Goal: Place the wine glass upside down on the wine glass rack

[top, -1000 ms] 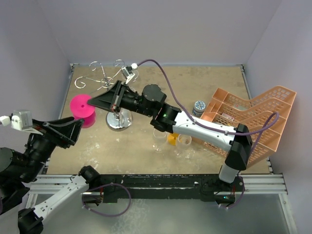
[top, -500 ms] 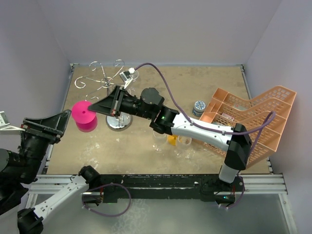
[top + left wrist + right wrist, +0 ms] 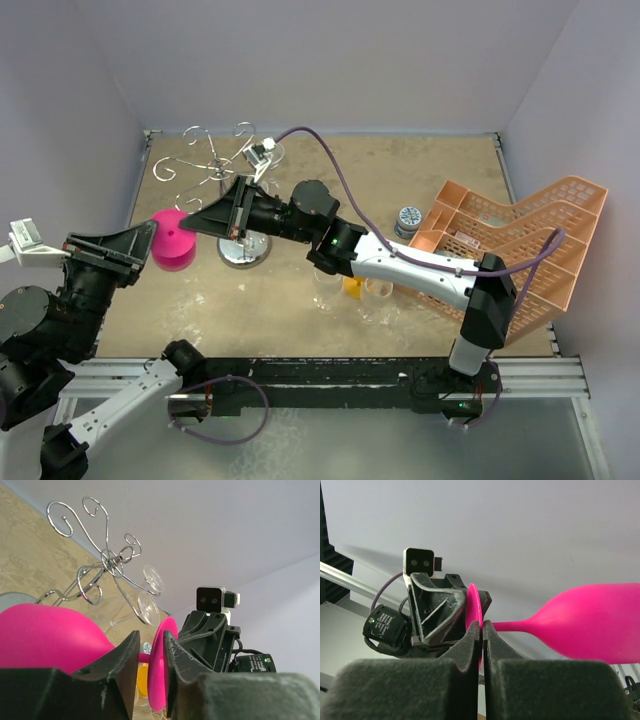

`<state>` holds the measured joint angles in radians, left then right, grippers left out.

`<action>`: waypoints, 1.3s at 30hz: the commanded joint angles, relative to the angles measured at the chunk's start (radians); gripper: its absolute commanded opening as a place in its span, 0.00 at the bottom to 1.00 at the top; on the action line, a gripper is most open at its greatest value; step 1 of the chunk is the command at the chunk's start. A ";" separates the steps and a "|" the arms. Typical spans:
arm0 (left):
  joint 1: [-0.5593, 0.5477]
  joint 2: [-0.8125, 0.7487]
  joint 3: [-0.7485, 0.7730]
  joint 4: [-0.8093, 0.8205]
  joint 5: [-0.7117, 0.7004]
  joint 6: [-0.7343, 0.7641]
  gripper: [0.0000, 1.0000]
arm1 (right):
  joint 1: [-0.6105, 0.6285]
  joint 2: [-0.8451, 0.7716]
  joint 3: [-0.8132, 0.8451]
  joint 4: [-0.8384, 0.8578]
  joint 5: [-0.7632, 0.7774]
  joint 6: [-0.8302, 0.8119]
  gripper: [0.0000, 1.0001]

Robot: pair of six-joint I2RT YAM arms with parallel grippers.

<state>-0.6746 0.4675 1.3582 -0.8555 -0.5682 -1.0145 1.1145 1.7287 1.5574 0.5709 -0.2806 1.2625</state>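
The pink wine glass (image 3: 172, 241) hangs in the air, upside down, left of the chrome wine glass rack (image 3: 214, 165), between both grippers. My right gripper (image 3: 188, 216) is shut on the rim of the glass's foot (image 3: 474, 605); the bowl (image 3: 592, 620) points right in the right wrist view. My left gripper (image 3: 143, 243) straddles the same foot (image 3: 159, 665). Its jaws are slightly apart, with a gap showing on the stem side. The rack's scroll arms (image 3: 107, 562) carry clear glasses (image 3: 149, 609).
The rack's round mirror base (image 3: 245, 250) stands under my right arm. Clear glasses (image 3: 330, 285) and an orange object (image 3: 352, 286) stand mid-table. A small can (image 3: 408, 218) and a peach plastic crate (image 3: 510, 240) are at the right. Walls enclose the table.
The pink glass has moved slightly down and right with my right gripper. My left arm has swung and its jaws now sit around the glass's foot.
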 commanded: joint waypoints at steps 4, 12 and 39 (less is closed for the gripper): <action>0.000 0.029 -0.035 0.069 0.012 -0.018 0.12 | 0.001 -0.018 0.028 0.075 -0.040 -0.034 0.00; 0.000 0.026 -0.042 0.063 -0.042 -0.005 0.00 | 0.001 -0.046 -0.002 0.073 -0.013 -0.053 0.32; -0.004 0.230 -0.091 0.274 -0.452 0.120 0.00 | 0.002 -0.431 -0.412 0.310 0.027 -0.376 0.63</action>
<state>-0.6754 0.6556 1.2613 -0.7456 -0.9691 -0.9455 1.1126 1.3743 1.1820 0.7387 -0.2085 0.9855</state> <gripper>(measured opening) 0.003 0.632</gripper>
